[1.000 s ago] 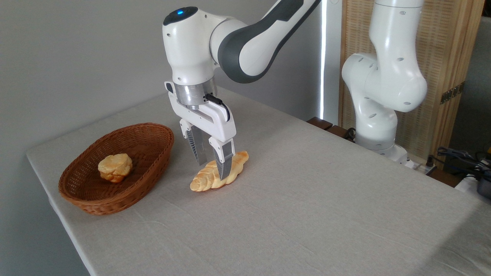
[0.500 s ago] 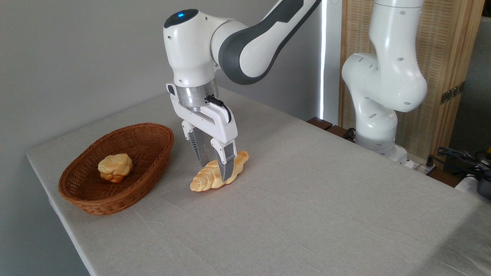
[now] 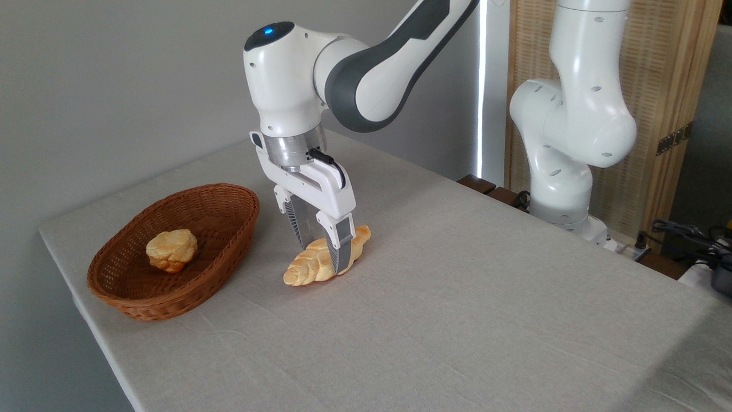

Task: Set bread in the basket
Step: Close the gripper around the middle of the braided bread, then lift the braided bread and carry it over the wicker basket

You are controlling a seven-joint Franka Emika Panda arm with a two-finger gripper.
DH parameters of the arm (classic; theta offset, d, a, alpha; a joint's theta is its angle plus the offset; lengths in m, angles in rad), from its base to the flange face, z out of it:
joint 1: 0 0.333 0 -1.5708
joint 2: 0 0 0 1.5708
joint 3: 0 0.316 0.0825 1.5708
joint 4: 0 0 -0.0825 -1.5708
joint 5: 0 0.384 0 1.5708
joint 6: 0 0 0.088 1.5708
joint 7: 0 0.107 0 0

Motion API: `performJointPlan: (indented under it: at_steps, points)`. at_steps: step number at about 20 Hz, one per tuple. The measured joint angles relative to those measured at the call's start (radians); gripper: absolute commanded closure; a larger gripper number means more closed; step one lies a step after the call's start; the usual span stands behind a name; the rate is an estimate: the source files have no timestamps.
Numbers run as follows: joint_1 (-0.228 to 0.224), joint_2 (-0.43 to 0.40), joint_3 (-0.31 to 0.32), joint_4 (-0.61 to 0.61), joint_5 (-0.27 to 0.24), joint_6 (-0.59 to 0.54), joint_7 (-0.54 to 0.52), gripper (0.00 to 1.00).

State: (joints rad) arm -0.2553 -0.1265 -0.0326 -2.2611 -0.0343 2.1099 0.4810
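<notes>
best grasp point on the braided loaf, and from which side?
Take the bread across its narrow middle, from straight above. It lies flat on the table, long axis diagonal, ends tapered. The gripper already straddles it there, fingers either side.

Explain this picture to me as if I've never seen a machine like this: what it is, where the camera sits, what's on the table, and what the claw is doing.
This is a white and grey jointed robot arm bolted beside a table covered in pale grey cloth. One fixed camera looks down at the table from the front corner; there is only this one view.

At the arm's end is a two-fingered claw, pointing straight down. Its fingers stand on either side of a golden-tan braided bread loaf that lies on the cloth. The fingers straddle the loaf's middle, but the picture does not show whether they are already squeezing it. The loaf has not been lifted.

To the left sits an oval reddish-brown woven wicker basket, apart from the loaf. Inside it rests a small round lumpy golden bun. The loaf is meant to go in there too.
</notes>
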Motion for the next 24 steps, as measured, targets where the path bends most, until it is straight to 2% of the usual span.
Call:
performJointPlan:
  at_steps: [16, 24]
  points:
    - [-0.001, -0.009, 0.000, 0.010, 0.000, -0.001, 0.000, 0.48]
    - [-0.004, -0.021, -0.003, 0.167, -0.005, 0.003, -0.136, 0.48]
